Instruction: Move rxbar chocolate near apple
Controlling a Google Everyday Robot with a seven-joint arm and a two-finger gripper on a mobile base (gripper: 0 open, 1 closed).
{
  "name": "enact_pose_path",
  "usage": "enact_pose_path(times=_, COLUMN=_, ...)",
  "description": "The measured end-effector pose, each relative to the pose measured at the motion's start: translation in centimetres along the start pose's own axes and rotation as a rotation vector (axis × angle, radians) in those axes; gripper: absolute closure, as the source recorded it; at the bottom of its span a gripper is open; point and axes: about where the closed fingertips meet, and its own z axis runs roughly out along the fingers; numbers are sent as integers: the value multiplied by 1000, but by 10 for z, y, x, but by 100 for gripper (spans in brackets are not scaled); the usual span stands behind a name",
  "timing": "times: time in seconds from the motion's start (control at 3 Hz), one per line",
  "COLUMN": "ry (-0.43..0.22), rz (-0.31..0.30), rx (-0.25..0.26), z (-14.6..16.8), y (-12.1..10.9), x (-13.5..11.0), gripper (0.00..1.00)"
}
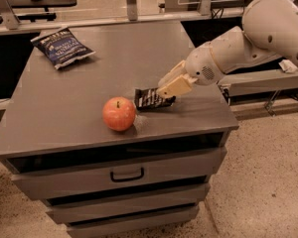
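The rxbar chocolate (148, 99), a small dark bar with pale lettering, is just right of the red-orange apple (118, 114) near the front of the grey cabinet top (89, 90), with a small gap between them. My gripper (165, 92) reaches in from the right. Its beige fingers (175, 85) are shut on the bar's right end. The bar's left end points at the apple, and it sits low at the surface.
A crinkled blue chip bag (62, 46) lies at the cabinet's back left. The cabinet has drawers (126, 172) below its front edge. My white arm (248, 41) spans the right side. Shelving and rails stand behind the cabinet.
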Motion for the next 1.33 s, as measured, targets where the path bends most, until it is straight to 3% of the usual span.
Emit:
enact_pose_path(times=0.33, ry=6, rz=17, rx=-22, z=7, y=7, x=3, gripper=87)
enact_pose_path(times=1.33, ry=17, rz=34, rx=-28, z=10, y=10, x=7, gripper=17)
